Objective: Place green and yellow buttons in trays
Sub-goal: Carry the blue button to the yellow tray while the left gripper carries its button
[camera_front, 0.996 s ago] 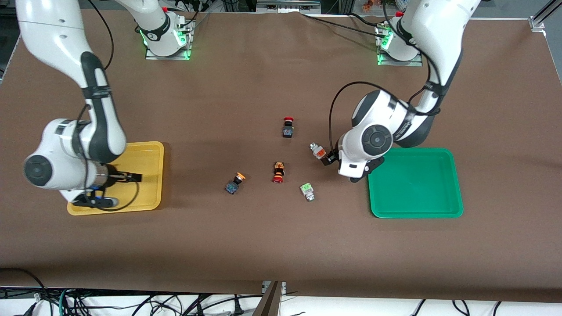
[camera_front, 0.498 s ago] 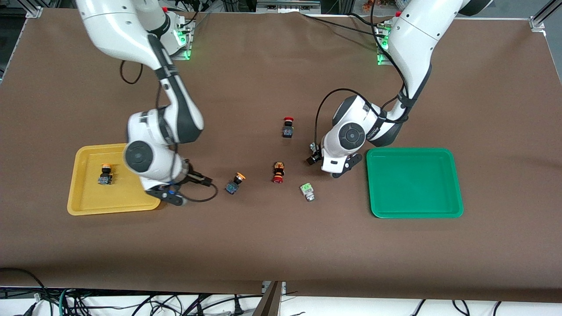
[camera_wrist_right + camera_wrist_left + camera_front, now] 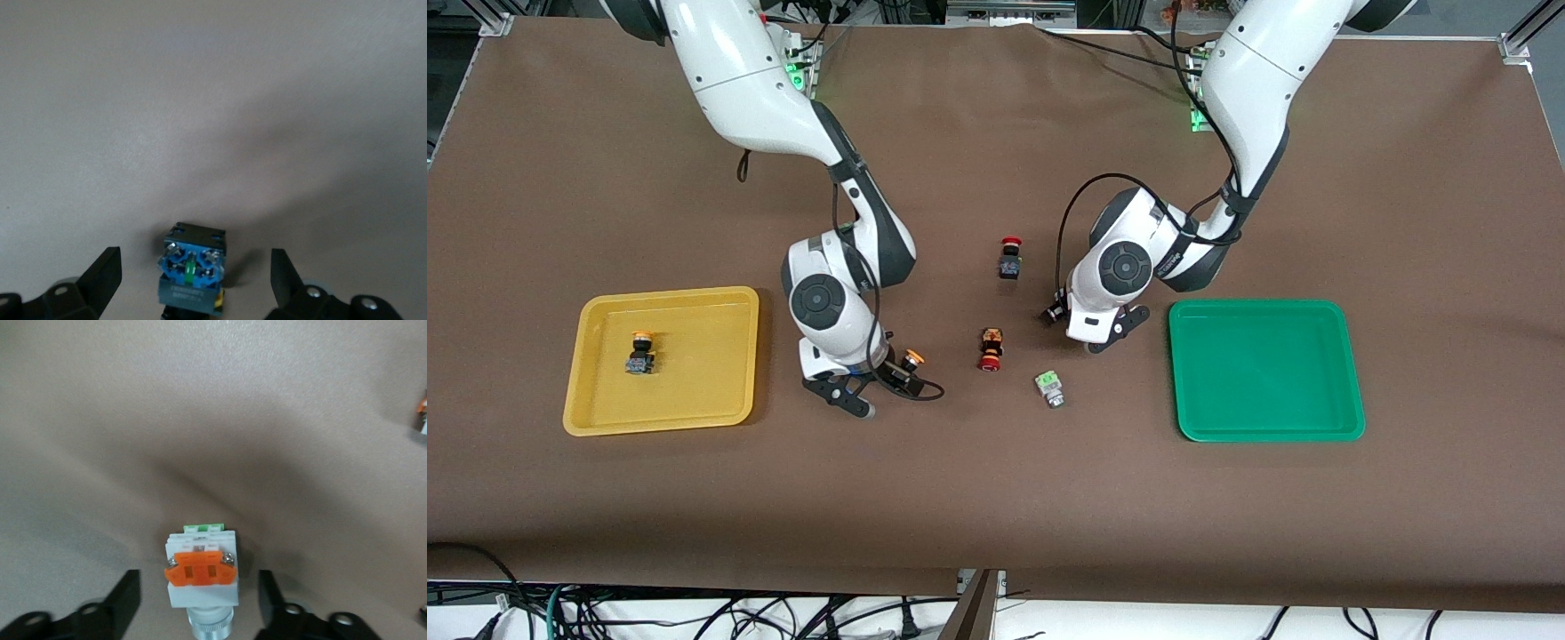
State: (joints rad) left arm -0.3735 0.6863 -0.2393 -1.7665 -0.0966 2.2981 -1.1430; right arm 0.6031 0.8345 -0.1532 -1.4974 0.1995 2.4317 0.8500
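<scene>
My left gripper (image 3: 199, 587) is down at the table's middle, open, its fingers (image 3: 127, 587) on either side of a white button with an orange mark (image 3: 200, 570), a gap on each side. My right gripper (image 3: 195, 267) stands open around a yellow-capped button on a dark blue body (image 3: 192, 267), whose cap (image 3: 912, 360) shows in the front view. A white button marked green (image 3: 1050, 388) lies nearer the camera. Another yellow-capped button (image 3: 639, 351) lies in the yellow tray (image 3: 711, 356). The green tray (image 3: 1267, 373) holds nothing.
Two red-capped buttons lie in the middle: one on a black body (image 3: 1009, 256) farther from the camera, one on an orange-black body (image 3: 990, 348) between the two grippers. Each tray sits at its own arm's end of the table.
My right arm swung from the yellow tray, leaving a button in it, to the yellow-capped button at the middle. My left gripper came down around the white orange-marked button and its fingers narrowed.
</scene>
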